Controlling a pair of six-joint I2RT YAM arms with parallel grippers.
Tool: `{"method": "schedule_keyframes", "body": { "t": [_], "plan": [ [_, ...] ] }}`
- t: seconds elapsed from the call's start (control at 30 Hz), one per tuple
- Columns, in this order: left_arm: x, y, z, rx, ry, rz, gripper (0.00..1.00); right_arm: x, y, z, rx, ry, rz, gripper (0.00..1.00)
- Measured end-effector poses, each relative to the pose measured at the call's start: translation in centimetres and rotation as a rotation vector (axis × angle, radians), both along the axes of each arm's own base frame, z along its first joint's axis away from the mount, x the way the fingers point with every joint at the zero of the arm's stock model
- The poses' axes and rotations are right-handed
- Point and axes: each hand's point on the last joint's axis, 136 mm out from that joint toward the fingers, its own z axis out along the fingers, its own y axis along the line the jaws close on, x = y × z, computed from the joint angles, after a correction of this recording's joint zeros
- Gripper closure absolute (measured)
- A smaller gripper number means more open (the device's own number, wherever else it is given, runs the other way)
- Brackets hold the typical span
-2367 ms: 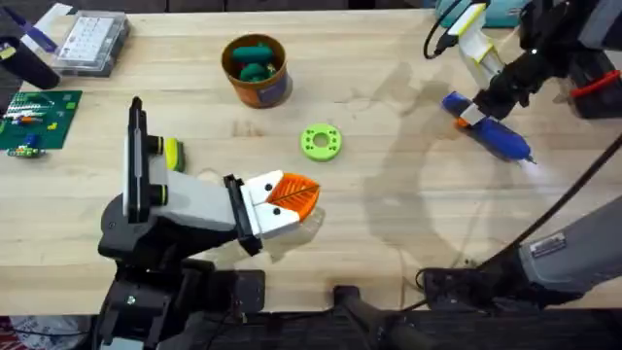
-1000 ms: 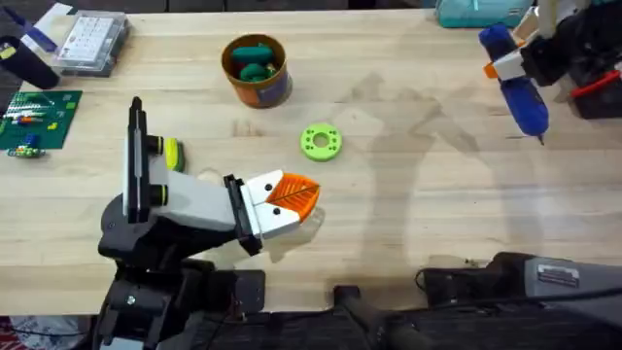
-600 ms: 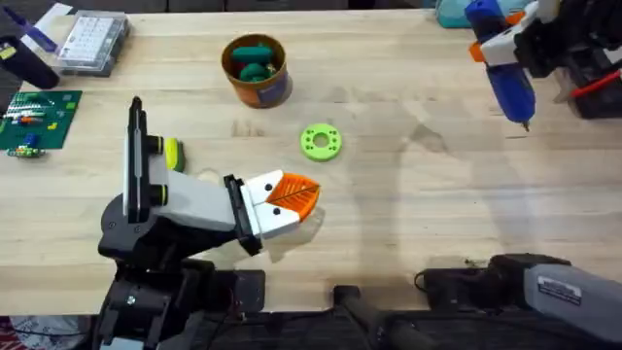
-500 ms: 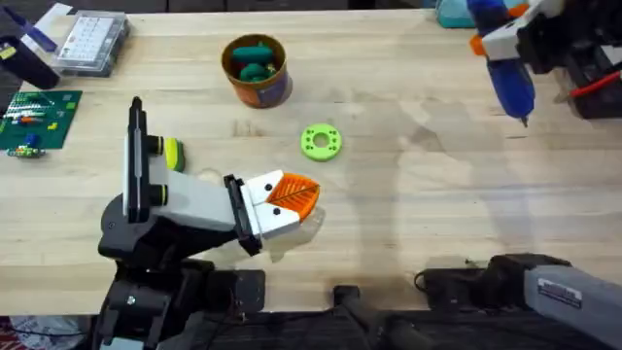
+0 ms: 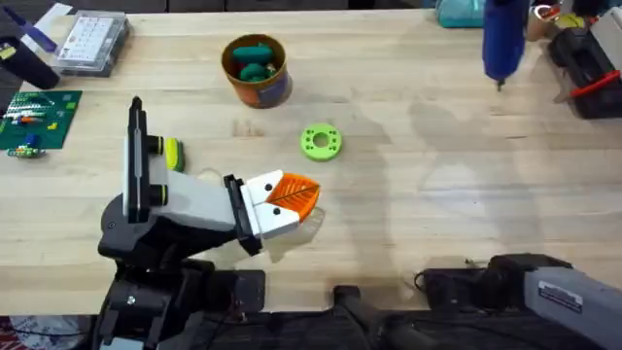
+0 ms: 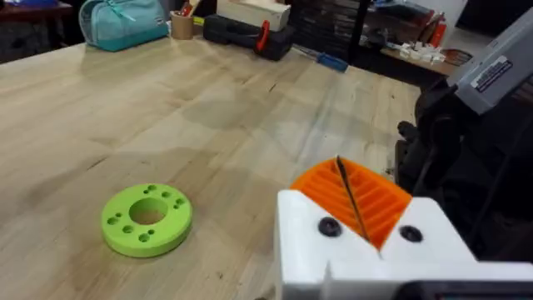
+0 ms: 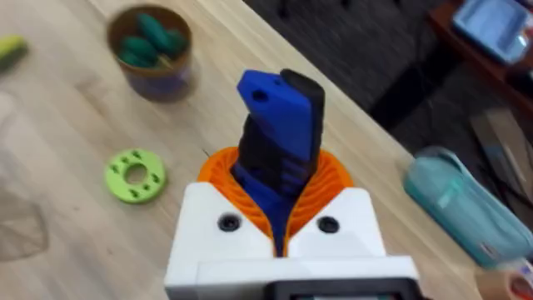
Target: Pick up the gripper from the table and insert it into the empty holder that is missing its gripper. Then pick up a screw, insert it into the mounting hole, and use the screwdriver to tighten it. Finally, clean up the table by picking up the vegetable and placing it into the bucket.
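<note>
The blue screwdriver [image 5: 501, 39] hangs tip down above the table's far right. My right gripper [image 7: 279, 187] is shut on the screwdriver [image 7: 279, 142], whose body stands between the orange pads. My left gripper [image 5: 284, 199] rests low over the table's middle front, pads pressed together on nothing [image 6: 354, 204]. The yellow-and-green vegetable [image 5: 173, 153] lies beside the left arm. The orange bucket [image 5: 256, 70] stands at the far middle-left with dark green toy pieces inside. The loose gripper, holder and screw are out of view.
A bright green ring [image 5: 321, 141] with holes lies between the bucket and my left gripper. A clear parts box [image 5: 92, 41] and a green circuit board [image 5: 39, 119] sit far left. A teal pouch [image 5: 462, 10] and a black case [image 5: 583, 68] stand far right.
The right gripper lifted the screwdriver off the table at the right and carried it up and toward the far edge, turning it tip down. The left arm has not moved.
</note>
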Motion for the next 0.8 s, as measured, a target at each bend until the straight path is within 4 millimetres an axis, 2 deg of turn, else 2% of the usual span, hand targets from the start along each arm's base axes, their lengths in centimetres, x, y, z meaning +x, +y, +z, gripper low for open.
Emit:
{"method": "schedule_keyframes", "body": {
  "t": [0.2,0.4,0.53,0.67,0.8],
  "plan": [
    [0.0,0.0,0.0,0.000,0.000,0.000,0.984,-0.8,2.6,3.4,0.124,-0.080,0.140,0.974],
    [0.0,0.0,0.0,0.000,0.000,0.000,0.984,-1.1,4.6,8.4,0.261,-0.213,0.251,0.974],
    [0.0,0.0,0.0,0.000,0.000,0.000,0.984,-1.7,6.0,10.9,0.335,-0.260,0.309,0.974],
    [0.0,0.0,0.0,0.000,0.000,0.000,0.984,-2.8,8.0,12.3,0.416,-0.240,0.368,0.974],
    [0.0,0.0,0.0,0.000,0.000,0.000,0.984,-4.3,10.2,12.3,0.468,-0.175,0.436,0.974]
  ]
}}
